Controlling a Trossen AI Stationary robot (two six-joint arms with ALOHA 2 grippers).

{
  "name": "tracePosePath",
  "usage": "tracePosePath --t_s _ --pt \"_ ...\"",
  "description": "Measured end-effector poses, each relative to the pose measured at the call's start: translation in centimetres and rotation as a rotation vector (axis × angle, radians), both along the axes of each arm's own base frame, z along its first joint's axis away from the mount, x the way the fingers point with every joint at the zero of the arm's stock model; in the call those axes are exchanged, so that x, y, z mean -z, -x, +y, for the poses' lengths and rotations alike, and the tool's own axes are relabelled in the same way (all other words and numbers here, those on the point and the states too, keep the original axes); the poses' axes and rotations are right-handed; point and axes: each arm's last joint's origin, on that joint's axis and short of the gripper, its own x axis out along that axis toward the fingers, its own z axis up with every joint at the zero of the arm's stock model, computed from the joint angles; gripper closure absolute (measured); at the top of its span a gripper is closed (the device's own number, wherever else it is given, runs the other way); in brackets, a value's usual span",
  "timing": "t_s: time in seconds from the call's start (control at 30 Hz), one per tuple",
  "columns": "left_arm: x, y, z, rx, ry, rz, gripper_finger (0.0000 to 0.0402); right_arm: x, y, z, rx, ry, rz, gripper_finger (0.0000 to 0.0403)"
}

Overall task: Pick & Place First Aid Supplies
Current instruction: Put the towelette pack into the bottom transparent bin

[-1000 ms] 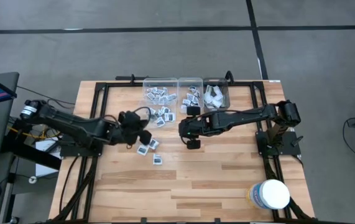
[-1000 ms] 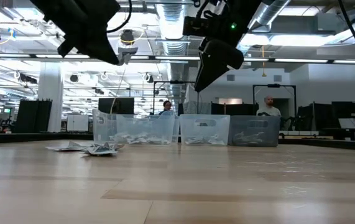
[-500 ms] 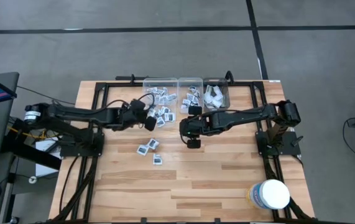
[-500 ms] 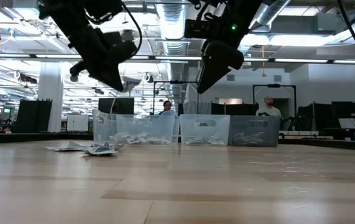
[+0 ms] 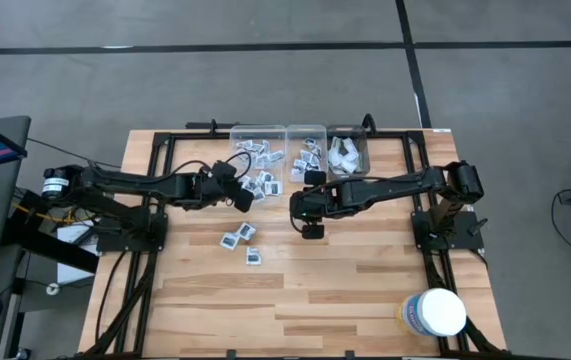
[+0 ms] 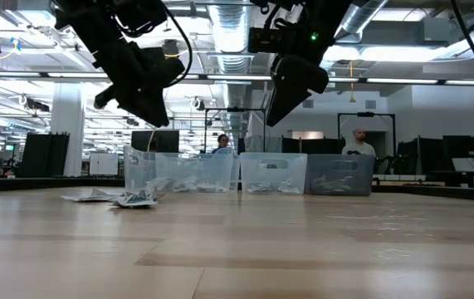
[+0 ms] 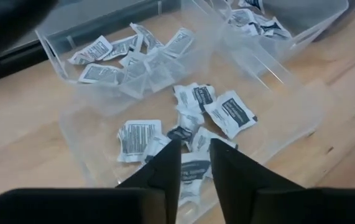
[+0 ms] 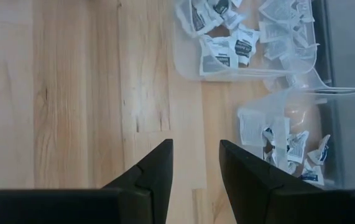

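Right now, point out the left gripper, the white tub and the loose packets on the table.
left gripper (image 5: 242, 198), high view, between its fingertips.
white tub (image 5: 437, 312), high view, middle of its lid.
loose packets (image 5: 237, 236), high view, one packet on the wood.

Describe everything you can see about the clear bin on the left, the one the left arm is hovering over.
The left bin is a clear plastic tub with thin see-through walls and an open top. It stands upright at the table's far edge, first in a row of three, touching the middle bin. Small white square packets with dark print lie loose inside. The left gripper hangs above it, jaws slightly apart, holding nothing.
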Motion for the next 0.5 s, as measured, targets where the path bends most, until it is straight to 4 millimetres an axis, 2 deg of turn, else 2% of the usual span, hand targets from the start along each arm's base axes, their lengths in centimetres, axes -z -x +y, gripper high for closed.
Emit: tracePosePath --t_s 0.3,0.5 --pt "0.1 -0.2 -0.5 0.101 0.075 0.0 0.0293 0.0 0.0 0.0 -0.001 0.0 -0.001 0.0278" --pt "0.1 -0.2 -2.6 0.225 0.09 0.015 0.0293 -0.1 0.0 -0.2 0.052 0.035 -0.02 0.0278"
